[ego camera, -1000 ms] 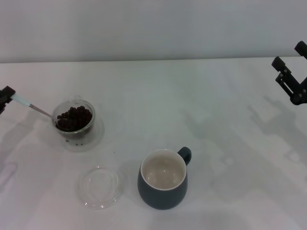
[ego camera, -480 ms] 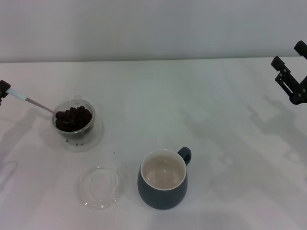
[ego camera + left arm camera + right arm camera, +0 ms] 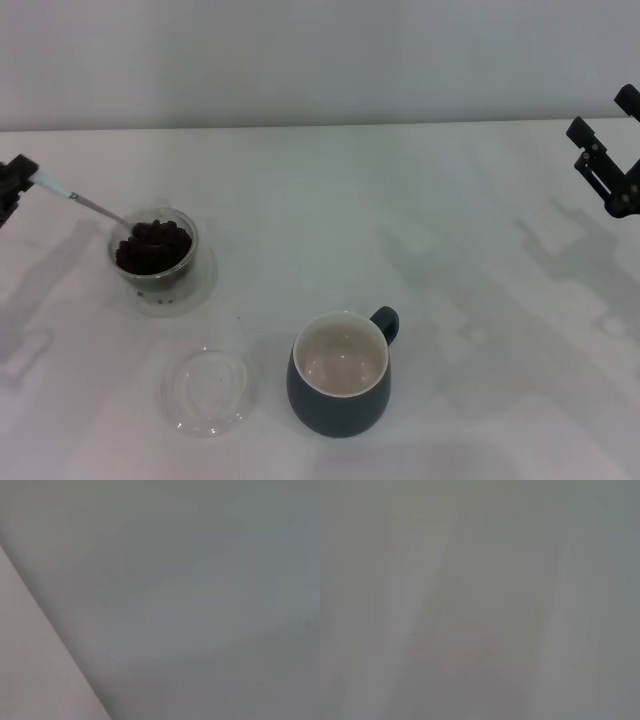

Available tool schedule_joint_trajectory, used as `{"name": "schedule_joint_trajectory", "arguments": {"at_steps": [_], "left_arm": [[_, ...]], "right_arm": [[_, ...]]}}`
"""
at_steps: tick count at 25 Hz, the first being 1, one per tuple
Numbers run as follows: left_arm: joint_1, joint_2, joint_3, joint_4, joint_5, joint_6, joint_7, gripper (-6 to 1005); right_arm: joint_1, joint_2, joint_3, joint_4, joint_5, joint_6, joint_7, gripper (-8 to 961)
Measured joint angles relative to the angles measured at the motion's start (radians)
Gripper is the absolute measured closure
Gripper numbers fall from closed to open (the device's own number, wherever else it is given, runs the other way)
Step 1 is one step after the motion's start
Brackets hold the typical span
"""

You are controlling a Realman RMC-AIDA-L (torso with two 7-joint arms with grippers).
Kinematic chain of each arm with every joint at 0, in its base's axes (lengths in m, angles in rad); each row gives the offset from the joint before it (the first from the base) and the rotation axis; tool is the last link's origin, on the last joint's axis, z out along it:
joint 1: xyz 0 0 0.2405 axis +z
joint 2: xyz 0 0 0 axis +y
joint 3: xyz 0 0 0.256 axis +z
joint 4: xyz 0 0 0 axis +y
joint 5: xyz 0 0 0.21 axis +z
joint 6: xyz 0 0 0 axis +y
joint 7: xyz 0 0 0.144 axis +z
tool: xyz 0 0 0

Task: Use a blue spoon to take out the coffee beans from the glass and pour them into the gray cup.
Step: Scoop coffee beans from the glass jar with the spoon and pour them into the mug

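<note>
Holding the blue spoon (image 3: 75,198) by its pale handle at the counter's (image 3: 450,220) left edge, the left claw (image 3: 14,185) is lifting the bowl out of the coffee beans (image 3: 153,245) in the glass (image 3: 155,255). Lifting tilted risks scattering beans before reaching the gray cup (image 3: 340,385), standing well apart. The right claw (image 3: 610,160) is parked far right, spread wide and empty.

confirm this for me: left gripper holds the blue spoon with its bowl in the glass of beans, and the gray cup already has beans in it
Not quite. The head view shows the gray cup with a bare cream inside, no beans. The rest holds: the left gripper holds the blue spoon, its bowl in the glass among the coffee beans.
</note>
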Motion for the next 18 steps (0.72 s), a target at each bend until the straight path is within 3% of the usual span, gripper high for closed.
{"name": "schedule_joint_trajectory", "arguments": {"at_steps": [18], "left_arm": [[-0.099,-0.017,0.087,-0.025,0.037,0.011,-0.015,872]], "right_arm": [[0.008,0.005,0.003,0.000,0.000,0.002,-0.012,350]]}}
